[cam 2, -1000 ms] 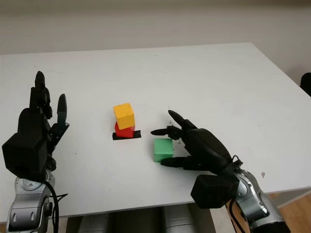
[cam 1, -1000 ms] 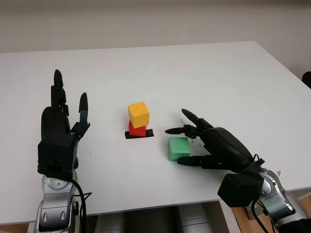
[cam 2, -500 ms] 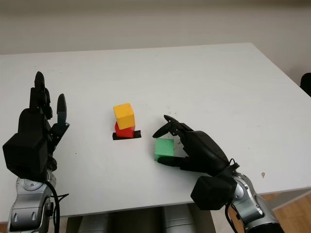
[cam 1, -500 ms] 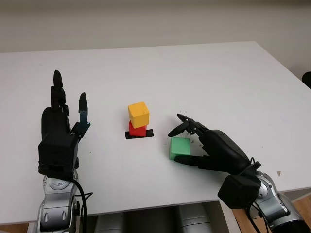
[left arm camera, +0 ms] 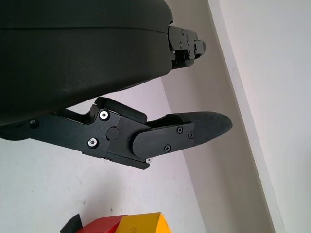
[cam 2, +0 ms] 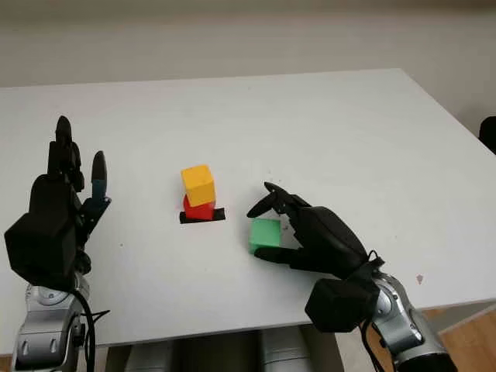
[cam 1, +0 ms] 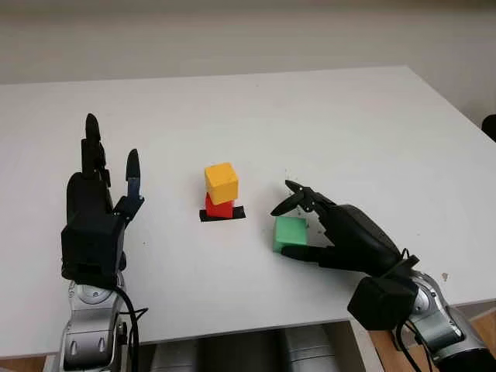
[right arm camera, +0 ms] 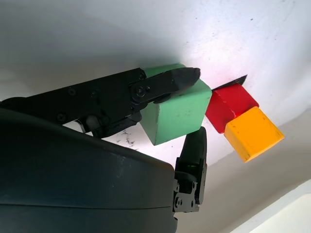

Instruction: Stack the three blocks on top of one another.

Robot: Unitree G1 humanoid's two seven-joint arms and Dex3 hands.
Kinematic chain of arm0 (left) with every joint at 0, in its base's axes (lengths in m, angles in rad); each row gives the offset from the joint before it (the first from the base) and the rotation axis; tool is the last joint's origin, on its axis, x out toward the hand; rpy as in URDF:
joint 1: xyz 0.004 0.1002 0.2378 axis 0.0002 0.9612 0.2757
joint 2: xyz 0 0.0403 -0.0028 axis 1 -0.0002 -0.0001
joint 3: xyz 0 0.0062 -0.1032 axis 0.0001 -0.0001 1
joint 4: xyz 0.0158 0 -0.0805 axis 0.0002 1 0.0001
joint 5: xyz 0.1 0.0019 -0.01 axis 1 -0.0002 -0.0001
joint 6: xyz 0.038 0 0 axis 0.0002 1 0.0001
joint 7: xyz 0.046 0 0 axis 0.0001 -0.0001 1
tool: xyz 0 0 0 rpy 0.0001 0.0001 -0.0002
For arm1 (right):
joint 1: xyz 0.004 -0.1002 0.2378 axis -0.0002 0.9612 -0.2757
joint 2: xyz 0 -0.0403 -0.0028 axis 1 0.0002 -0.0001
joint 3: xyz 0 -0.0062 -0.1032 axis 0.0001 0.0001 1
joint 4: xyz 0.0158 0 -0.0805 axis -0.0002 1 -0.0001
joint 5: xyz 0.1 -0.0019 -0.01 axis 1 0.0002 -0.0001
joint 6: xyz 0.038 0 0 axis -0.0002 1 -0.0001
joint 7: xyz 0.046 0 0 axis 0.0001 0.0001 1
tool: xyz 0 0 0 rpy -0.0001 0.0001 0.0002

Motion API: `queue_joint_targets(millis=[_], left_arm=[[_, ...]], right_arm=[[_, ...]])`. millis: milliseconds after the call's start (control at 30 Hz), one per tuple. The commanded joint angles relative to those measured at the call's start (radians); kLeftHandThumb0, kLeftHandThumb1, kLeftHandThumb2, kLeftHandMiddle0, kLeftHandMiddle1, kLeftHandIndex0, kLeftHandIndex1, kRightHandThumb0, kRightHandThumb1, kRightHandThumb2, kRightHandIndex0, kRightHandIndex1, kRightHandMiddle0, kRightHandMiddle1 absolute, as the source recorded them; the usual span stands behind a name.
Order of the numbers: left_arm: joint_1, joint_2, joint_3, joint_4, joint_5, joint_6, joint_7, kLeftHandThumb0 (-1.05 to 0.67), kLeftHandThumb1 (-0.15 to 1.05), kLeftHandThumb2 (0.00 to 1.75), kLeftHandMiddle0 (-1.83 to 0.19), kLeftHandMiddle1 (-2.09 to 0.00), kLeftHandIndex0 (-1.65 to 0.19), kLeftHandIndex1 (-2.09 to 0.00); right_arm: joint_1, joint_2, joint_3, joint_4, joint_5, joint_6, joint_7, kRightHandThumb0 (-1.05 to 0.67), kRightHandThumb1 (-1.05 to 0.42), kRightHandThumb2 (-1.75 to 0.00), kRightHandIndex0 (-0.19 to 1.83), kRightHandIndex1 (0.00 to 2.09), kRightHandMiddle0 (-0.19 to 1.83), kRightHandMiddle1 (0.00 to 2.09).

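Right hand takes the green block, the last one to stack.
Nearest, the right hand [cam 1: 329, 229] has its fingers closed around the green block [cam 1: 290, 233] on the tabletop [cam 1: 349, 132]; left hand [cam 1: 97, 209] open, idle. Further, the yellow block [cam 1: 221, 183] sits on the red block [cam 1: 218, 208]. Next, I think: lift, carry over, place gently on the yellow.

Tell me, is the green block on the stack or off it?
Off: the green block is beside the stack, between the right hand's fingers.

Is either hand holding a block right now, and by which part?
The right hand grips the green block by its opposite sides, fingers on one face, thumb on the other. The left hand is open, upright at the table's left.
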Motion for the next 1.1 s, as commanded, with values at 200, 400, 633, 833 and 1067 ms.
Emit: queue_joint_targets(millis=[200,400,633,833,1067], left_arm=[[0.0,0.002,-0.004,-0.025,0.006,0.007,-0.004,-0.59,1.05,0.58,0.02,-0.05,0.03,-0.05],[-0.003,0.0,-0.002,-0.02,0.005,0.001,-0.003,-0.6,1.05,0.57,0.02,-0.05,0.03,-0.05],[-0.003,-0.004,-0.003,-0.031,0.004,0.019,-0.004,-0.59,1.05,0.57,0.02,-0.06,0.03,-0.05],[-0.008,0.003,-0.002,-0.018,0.003,0.007,-0.007,-0.6,1.05,0.57,0.02,-0.05,0.03,-0.05],[-0.015,0.01,-0.005,-0.016,0.01,0.006,-0.008,-0.6,1.05,0.58,0.03,-0.05,0.03,-0.05]], right_arm=[[-0.003,0.036,-0.045,-0.07,0.218,0.106,0.139,-0.34,-1.05,-0.15,0.16,0.05,-0.02,1.58],[-0.005,0.045,-0.076,-0.164,0.298,0.219,0.205,-0.37,-1.05,-0.15,0.16,0.06,-0.02,1.59],[-0.008,0.05,-0.105,-0.241,0.351,0.311,0.252,-0.38,-1.05,-0.14,0.16,0.05,0.01,1.55],[-0.026,0.065,-0.13,-0.292,0.406,0.413,0.278,-0.39,-1.05,-0.13,0.17,0.06,0.06,1.54],[-0.129,0.098,-0.159,-0.269,0.477,0.492,0.291,-0.45,-1.04,-0.09,0.2,0.07,0.11,1.6]])
